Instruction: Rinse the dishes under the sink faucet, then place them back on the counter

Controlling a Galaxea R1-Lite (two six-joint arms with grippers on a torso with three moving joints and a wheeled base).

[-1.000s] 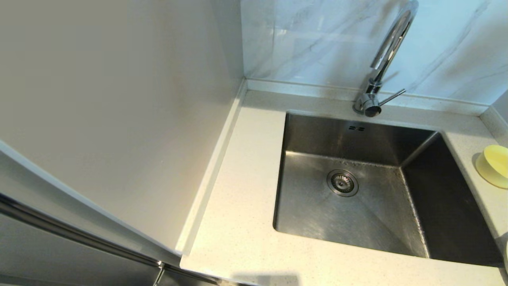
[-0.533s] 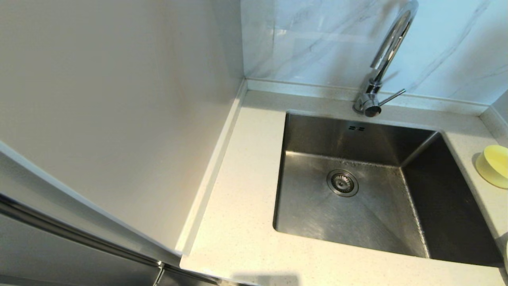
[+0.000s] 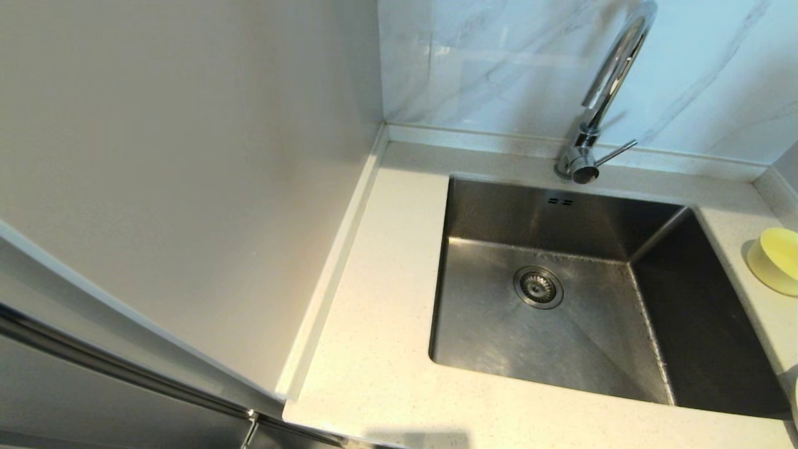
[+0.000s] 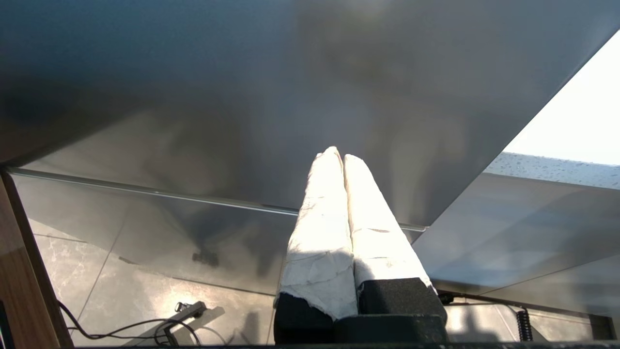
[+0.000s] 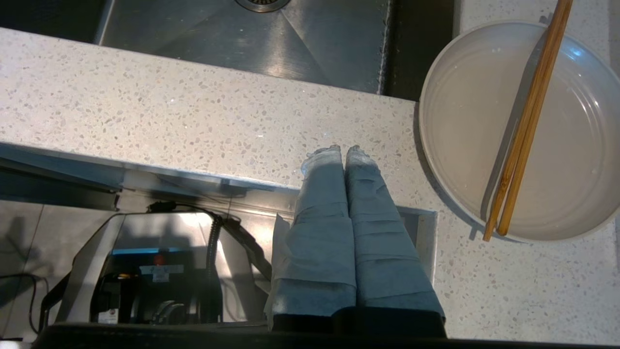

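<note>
The chrome gooseneck faucet stands behind the steel sink, its thin lever pointing right. A pastel-yellow bowl sits on the counter at the sink's right. The right wrist view shows a pale cream plate on the counter with brown chopsticks lying across it. My right gripper is shut and empty over the counter's front edge, left of the plate. My left gripper is shut and empty, low beside a steel cabinet face. Neither gripper appears in the head view.
A tall pale panel walls off the counter's left side. Grey-veined marble rises behind the raised back rim. The drain strainer lies in the basin. Below the counter are the robot base and cables on the floor.
</note>
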